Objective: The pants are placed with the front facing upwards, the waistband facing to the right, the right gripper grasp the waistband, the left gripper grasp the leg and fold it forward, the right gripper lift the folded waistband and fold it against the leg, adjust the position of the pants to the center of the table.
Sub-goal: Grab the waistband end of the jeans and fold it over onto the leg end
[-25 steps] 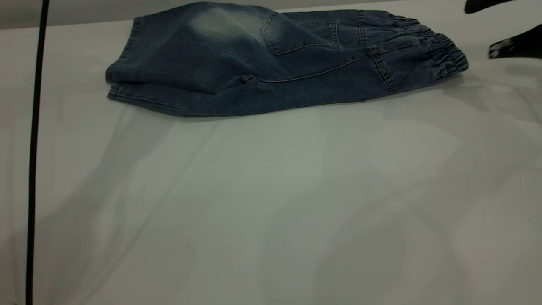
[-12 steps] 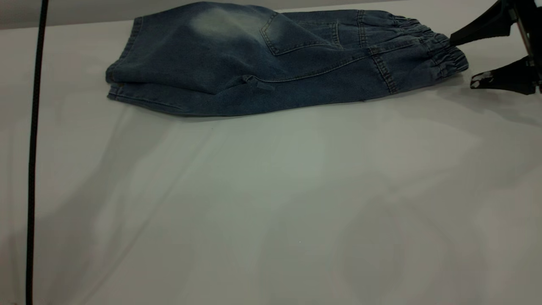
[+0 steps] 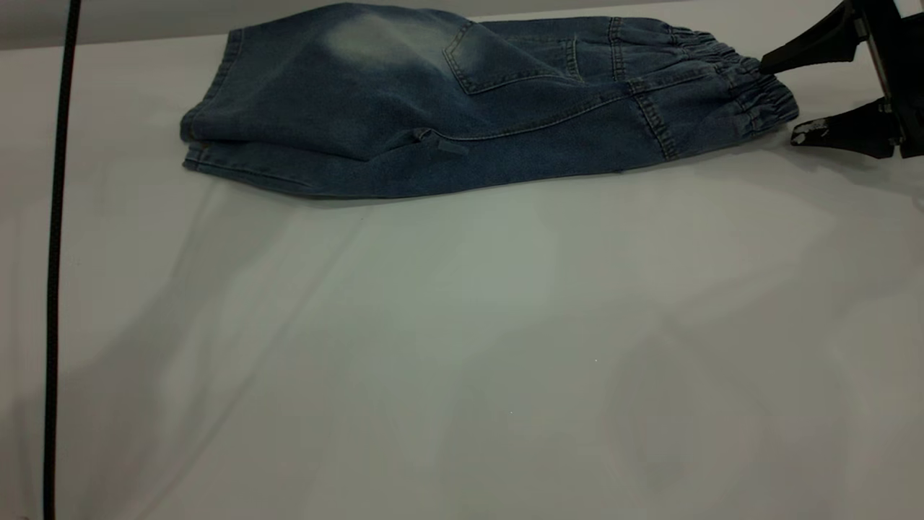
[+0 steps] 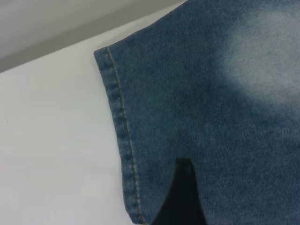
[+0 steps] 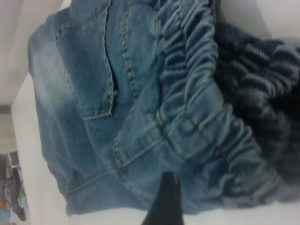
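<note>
Upper right of the frame, the right pincer [image 3: 783, 97] is spread, flanking the pants' [image 3: 447, 101] waistband [image 3: 751, 87].

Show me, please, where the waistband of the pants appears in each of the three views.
Exterior view: the waistband is at the pants' right end, beside the open right gripper.
Left wrist view: not in it; only a leg hem shows.
Right wrist view: the ruched band runs through the middle.
Shared landmark: the patch pocket, in the exterior and right wrist views.
</note>
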`<action>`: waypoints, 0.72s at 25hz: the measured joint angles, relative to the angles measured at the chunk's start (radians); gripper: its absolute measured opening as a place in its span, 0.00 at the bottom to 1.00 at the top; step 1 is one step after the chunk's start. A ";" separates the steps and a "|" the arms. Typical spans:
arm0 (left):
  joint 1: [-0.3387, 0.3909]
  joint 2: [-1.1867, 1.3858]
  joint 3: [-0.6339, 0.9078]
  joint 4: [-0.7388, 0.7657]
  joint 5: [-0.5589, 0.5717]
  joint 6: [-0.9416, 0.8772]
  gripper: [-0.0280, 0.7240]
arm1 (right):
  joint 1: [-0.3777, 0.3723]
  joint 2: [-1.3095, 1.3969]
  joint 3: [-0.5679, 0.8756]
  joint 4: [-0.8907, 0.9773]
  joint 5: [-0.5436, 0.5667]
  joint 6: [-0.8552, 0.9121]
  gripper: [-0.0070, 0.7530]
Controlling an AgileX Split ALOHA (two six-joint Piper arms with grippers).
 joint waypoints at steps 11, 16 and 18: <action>0.000 0.000 0.000 0.000 0.001 0.000 0.78 | 0.000 0.063 -0.079 0.015 0.027 0.013 0.79; 0.000 0.000 0.000 0.000 0.001 0.000 0.78 | 0.001 0.102 -0.130 0.021 0.071 0.035 0.79; 0.000 0.000 0.000 0.000 0.000 0.000 0.78 | 0.005 0.110 -0.146 0.020 0.078 0.042 0.79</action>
